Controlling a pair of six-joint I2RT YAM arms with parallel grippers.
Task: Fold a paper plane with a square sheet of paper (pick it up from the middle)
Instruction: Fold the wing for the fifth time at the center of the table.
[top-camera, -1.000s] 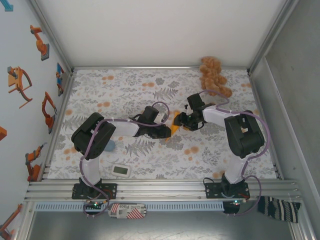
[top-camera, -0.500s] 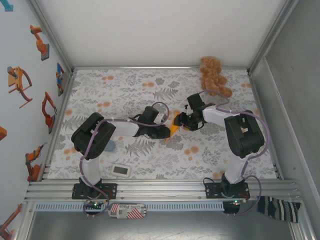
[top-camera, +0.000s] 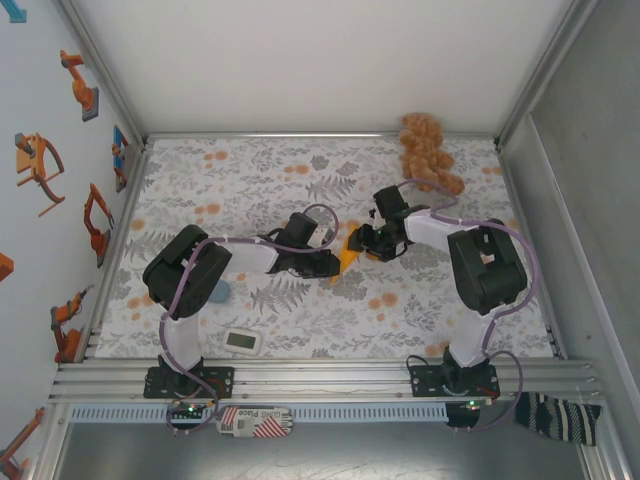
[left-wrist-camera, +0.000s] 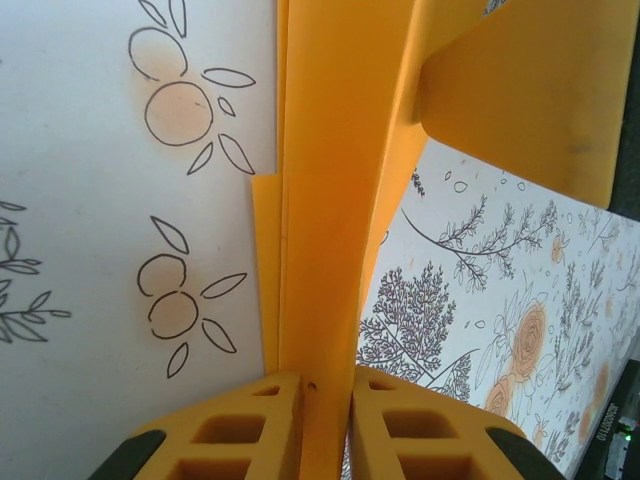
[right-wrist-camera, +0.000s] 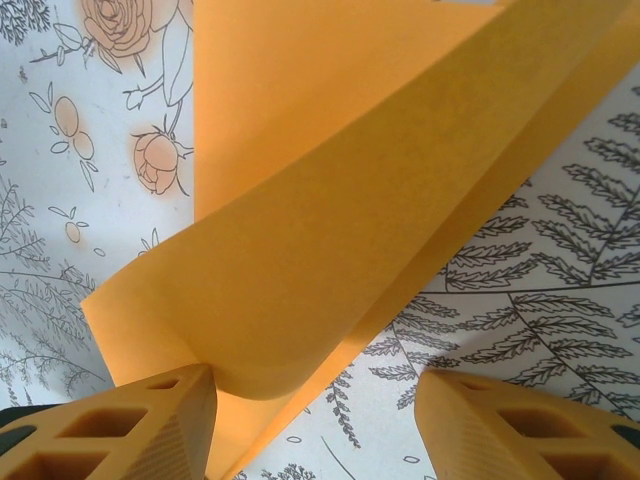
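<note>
The square sheet of paper (top-camera: 349, 251) is bright orange and folded, and it is held up off the floral cloth between my two grippers at mid-table. My left gripper (left-wrist-camera: 327, 385) is shut on a narrow creased strip of the sheet (left-wrist-camera: 340, 190), which runs straight up from its fingers (left-wrist-camera: 250, 420). My right gripper (right-wrist-camera: 315, 385) is partly open. A loose curled flap of the sheet (right-wrist-camera: 350, 200) hangs between its jaws and touches the left finger (right-wrist-camera: 150, 420). I cannot tell whether the paper has a paper plane's pointed shape.
A tan plush toy (top-camera: 428, 153) lies at the back right of the floral cloth (top-camera: 250, 170). A small white device (top-camera: 243, 342) sits near the front edge. A blue object (top-camera: 221, 292) lies beside the left arm. Metal frame walls stand on the left, back and right.
The right arm has not moved. The paper and the left arm stay where they were.
</note>
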